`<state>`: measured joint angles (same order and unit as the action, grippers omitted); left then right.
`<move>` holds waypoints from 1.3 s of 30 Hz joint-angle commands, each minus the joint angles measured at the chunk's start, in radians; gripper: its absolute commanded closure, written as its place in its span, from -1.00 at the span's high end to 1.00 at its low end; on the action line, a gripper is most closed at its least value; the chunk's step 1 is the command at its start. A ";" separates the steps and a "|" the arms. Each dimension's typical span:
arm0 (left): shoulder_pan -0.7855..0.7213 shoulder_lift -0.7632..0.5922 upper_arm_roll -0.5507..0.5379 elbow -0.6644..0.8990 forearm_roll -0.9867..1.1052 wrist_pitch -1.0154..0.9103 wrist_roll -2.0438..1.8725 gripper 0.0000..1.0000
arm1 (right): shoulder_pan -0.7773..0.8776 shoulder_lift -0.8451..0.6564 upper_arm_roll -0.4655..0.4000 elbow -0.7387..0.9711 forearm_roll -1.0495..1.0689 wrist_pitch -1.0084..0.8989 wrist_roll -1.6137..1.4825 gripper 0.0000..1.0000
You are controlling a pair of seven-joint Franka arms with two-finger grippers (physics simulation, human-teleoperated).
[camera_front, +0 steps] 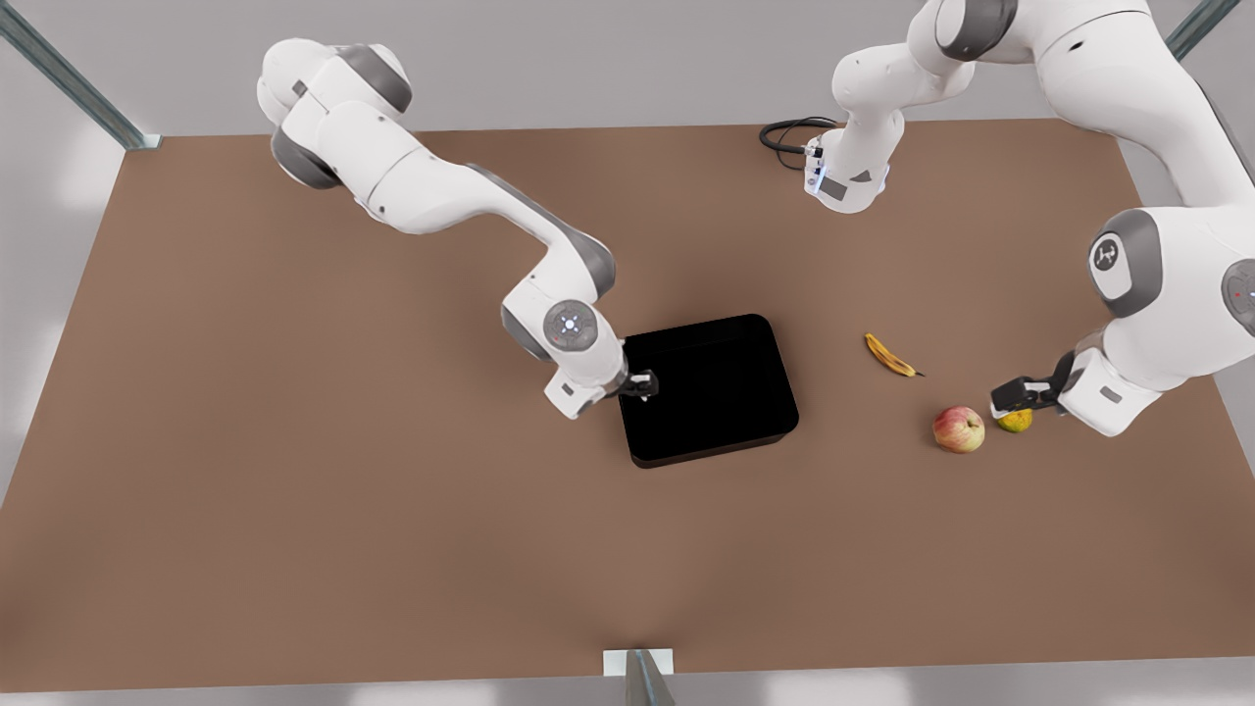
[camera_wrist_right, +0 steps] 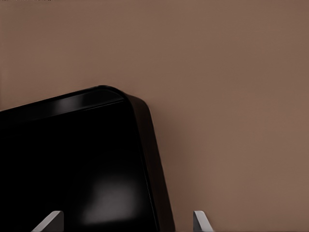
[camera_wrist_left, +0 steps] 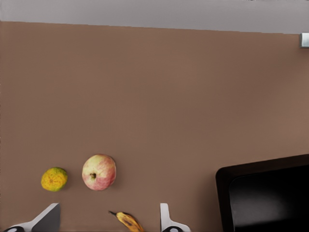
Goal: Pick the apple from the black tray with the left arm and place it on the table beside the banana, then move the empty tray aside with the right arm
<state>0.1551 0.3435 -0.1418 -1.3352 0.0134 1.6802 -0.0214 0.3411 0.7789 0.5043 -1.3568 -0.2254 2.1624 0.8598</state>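
Brown desk (camera_front: 294, 490): apple (camera_front: 958, 428) placed; our right gripper (camera_front: 639, 385), jaws apart, straddles black tray (camera_front: 708, 387) rim—clamp squarely, slide level. Left gripper (camera_front: 1010, 397) apart, idle.

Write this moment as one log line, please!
apple: on table near banana | black tray: empty | left gripper: open, clear of apple | right gripper: open, at tray's edge

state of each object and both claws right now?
apple: on the table, out of the tray
black tray: empty, flat on table
banana: lying on table, apart from apple
citrus: on table beside apple
left claw: open, empty, by citrus
right claw: open, straddling tray rim
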 commanded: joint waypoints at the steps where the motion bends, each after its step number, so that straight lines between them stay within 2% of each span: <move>1: 0.004 0.000 0.001 -0.002 -0.003 -0.004 -0.111 1.00 | 0.001 0.017 0.000 -0.001 -0.072 0.086 0.134 1.00; 10: 0.006 -0.008 0.002 -0.004 -0.003 -0.007 -0.003 1.00 | 0.038 0.085 0.002 -0.001 -0.258 0.106 0.136 1.00; 12: 0.007 -0.012 0.001 0.004 0.005 -0.019 0.080 1.00 | 0.039 0.091 0.002 -0.005 -0.261 0.106 0.133 1.00; 16: 0.009 -0.028 0.002 0.027 0.026 -0.020 -0.075 1.00 | 0.047 0.128 0.002 -0.007 -0.284 0.106 0.139 1.00; 28: 0.007 -0.021 0.001 0.041 0.030 -0.017 -0.043 1.00 | 0.050 0.152 0.000 -0.042 -0.282 0.105 0.140 0.99; 30: 0.006 -0.020 0.001 0.041 0.028 -0.017 -0.043 1.00 | 0.049 0.152 -0.001 -0.042 -0.282 0.105 0.140 0.86; 33: -0.029 -0.015 -0.010 0.039 0.022 -0.017 -0.043 1.00 | 0.042 0.154 -0.003 -0.042 -0.273 0.105 0.142 0.34; 39: -0.022 -0.017 -0.005 0.039 0.020 -0.024 -0.008 1.00 | 0.041 0.169 -0.004 -0.041 -0.272 0.105 0.142 -0.07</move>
<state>0.1334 0.3281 -0.1474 -1.2967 0.0343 1.6605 -0.0521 0.3821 0.9434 0.5009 -1.3962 -0.5020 2.2671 0.9848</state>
